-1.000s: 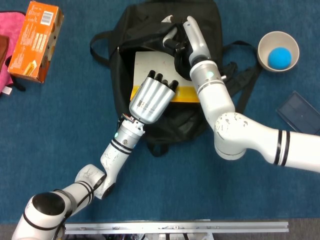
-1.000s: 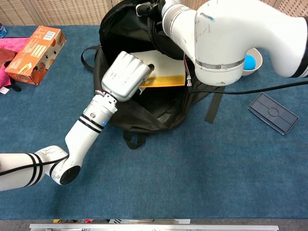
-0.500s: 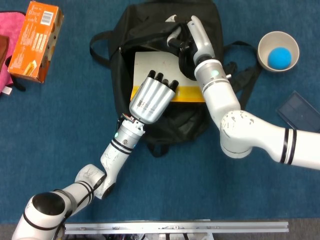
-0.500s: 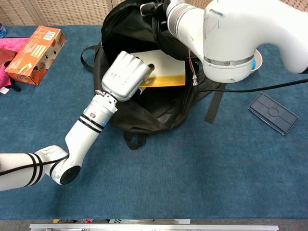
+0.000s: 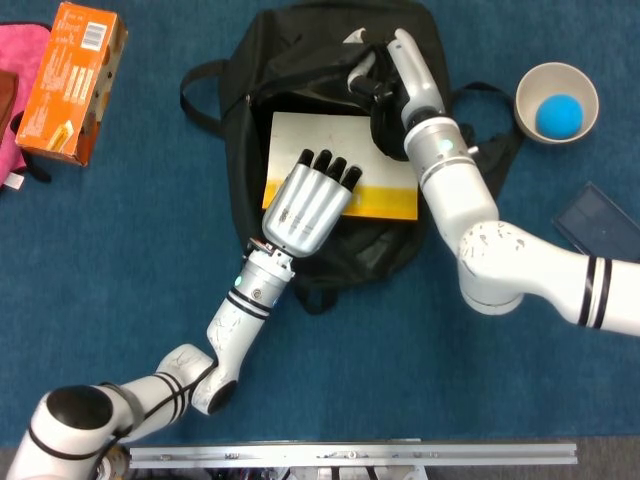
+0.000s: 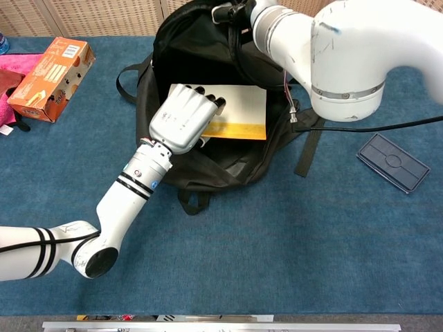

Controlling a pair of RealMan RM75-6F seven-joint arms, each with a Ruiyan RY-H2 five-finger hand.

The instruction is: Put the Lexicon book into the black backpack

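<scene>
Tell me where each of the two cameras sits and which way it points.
Head view: high above, looking straight down on the black backpack, book, both arms, left hand, right hand.
Chest view: lower, angled forward and down; right arm looms close.
Shared: backpack, book, both hands, orange box.

The left robot hand (image 5: 308,203) lies flat on the near left part of the Lexicon book (image 5: 340,155), which sits in the open mouth of the backpack (image 5: 300,60), and just past the book's far right corner the right robot hand (image 5: 385,75) grips the backpack's upper rim. Well off to the left of the left robot hand there's a carton (image 5: 70,80) on the bench (image 5: 120,250), while out to the right of the right robot hand sits a bowl (image 5: 556,102) with a ball (image 5: 558,115) in it, and nearer than that, a flat case (image 5: 600,225).
</scene>
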